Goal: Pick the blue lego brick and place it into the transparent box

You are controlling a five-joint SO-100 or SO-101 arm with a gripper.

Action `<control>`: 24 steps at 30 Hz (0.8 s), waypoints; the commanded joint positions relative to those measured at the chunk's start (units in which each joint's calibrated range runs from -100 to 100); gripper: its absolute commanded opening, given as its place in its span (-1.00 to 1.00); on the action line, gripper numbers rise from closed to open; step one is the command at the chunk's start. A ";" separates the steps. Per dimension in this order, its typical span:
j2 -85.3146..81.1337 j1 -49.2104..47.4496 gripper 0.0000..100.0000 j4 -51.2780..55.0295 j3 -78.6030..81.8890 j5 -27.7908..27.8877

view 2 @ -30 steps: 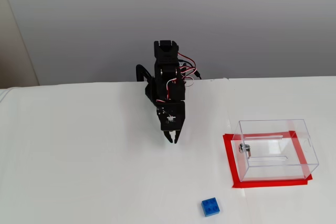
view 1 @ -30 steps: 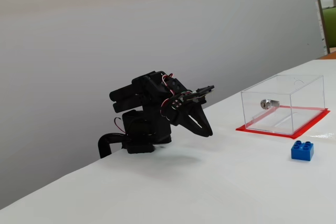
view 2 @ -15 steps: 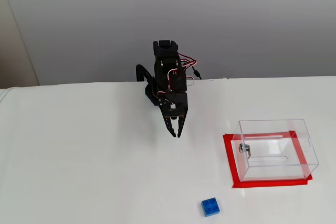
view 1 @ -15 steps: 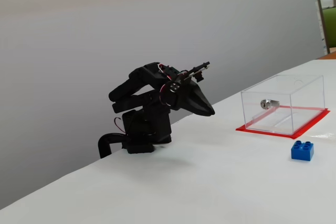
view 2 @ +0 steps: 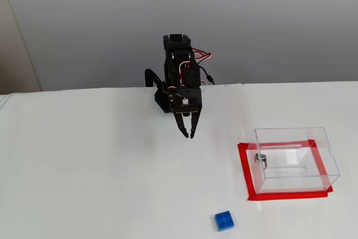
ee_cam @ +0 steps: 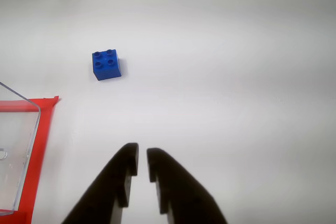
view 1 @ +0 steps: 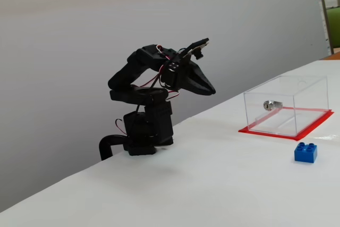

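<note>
The blue lego brick (ee_cam: 107,65) is seen loose on the white tabletop (ee_cam: 226,77), studs up, at about eleven o'clock from the hand (ee_cam: 142,157) in the wrist view and well apart from it. The hand is raised in the air, empty, its two fingers drawn almost together with only a narrow slit between them.

Several failures can be foreseen. If the fingers are not spread before the descent, the brick is likely to be knocked aside rather than straddled. The brick is turned slightly askew, so an unaligned grip may be taken on its corners and may slip. The transparent box (view 2: 295,159) on its red base (view 2: 244,163) stands near the brick, so its thin wall could be clipped on the carry.

In the wrist view the box is cut off at the left edge. Whether its top is open cannot be made out.
</note>
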 commanded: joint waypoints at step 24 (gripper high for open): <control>28.40 -0.44 -0.96 -0.06 -38.60 0.32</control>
